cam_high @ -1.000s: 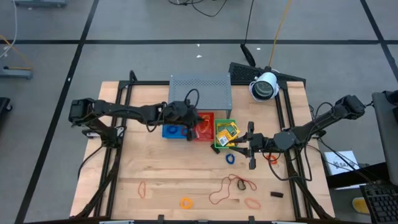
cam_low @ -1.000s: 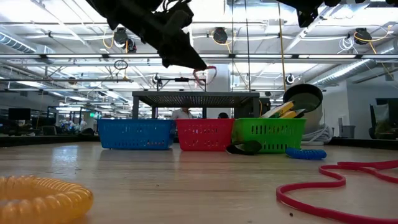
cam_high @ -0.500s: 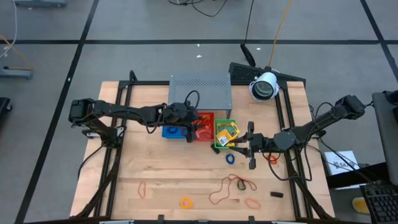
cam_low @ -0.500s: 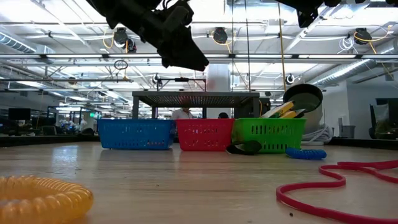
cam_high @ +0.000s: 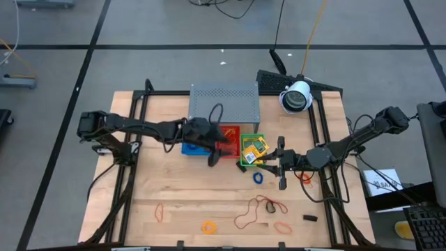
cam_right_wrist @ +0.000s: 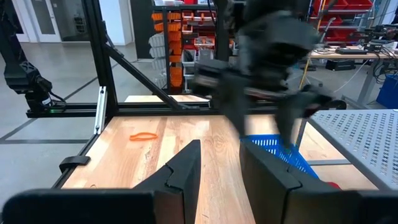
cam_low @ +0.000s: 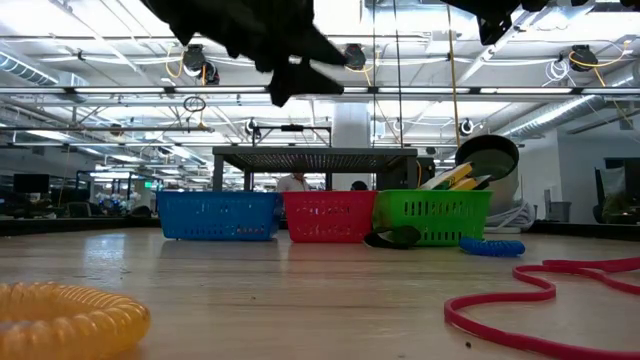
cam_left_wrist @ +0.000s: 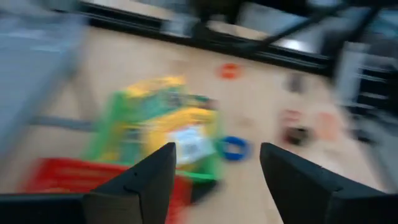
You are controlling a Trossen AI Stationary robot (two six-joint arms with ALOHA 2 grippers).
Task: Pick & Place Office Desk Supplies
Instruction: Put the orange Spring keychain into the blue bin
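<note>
My left gripper (cam_high: pixel 213 155) (cam_left_wrist: pixel 217 155) hangs open, high above the red tray (cam_high: pixel 228 143) (cam_low: pixel 330 216) and its near edge, with nothing between its fingers. The red tray stands between the blue tray (cam_high: pixel 191 147) and the green tray (cam_high: pixel 252 162), which holds yellow-and-green packets (cam_high: pixel 255 147) (cam_left_wrist: pixel 168 118). A blue ring (cam_high: pixel 258 177) (cam_left_wrist: pixel 234 148) lies on the table just near of the green tray. My right gripper (cam_high: pixel 277 164) (cam_right_wrist: pixel 221 155) waits open and empty to the right of the green tray, well above the table.
A grey perforated shelf (cam_high: pixel 224 104) stands behind the trays. On the near part of the table lie a red cord (cam_high: pixel 261 207), an orange ring (cam_high: pixel 208 226), thin bands (cam_high: pixel 159 210) (cam_high: pixel 282 226) and a black piece (cam_high: pixel 309 217). An orange item (cam_high: pixel 304 178) lies under my right arm.
My left gripper has opened and let go of the thin red rubber band that hung from its fingertips above the red tray. The band no longer shows below it. The gripper has then drawn a little toward the table's near edge and tipped up.
</note>
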